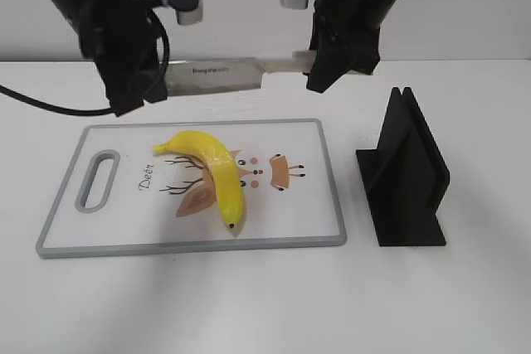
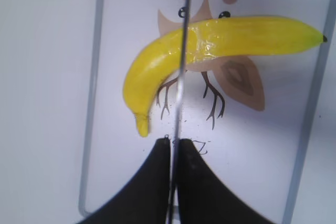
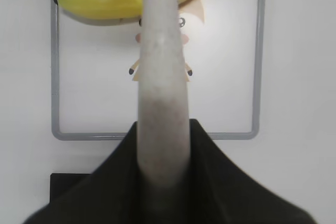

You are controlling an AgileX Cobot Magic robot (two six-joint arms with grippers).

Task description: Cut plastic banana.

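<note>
A yellow plastic banana (image 1: 217, 173) lies whole on a white cutting board (image 1: 315, 205) with a grey rim and a deer drawing. A knife (image 1: 216, 72) hangs level above the board's far edge, held at both ends. My left gripper (image 1: 148, 84) is shut on the blade end; in the left wrist view the blade edge (image 2: 182, 51) runs from the jaws (image 2: 176, 142) across the banana (image 2: 226, 38). My right gripper (image 1: 322, 68) is shut on the grey handle (image 3: 160, 77), gripped between its jaws (image 3: 163, 129), with the banana (image 3: 100, 1) beyond.
A black knife stand (image 1: 406, 172) stands on the table right of the board; its corner also shows in the right wrist view (image 3: 68, 182). The board has a handle slot (image 1: 98, 178) at its left end. A black cable (image 1: 41, 105) trails at the far left.
</note>
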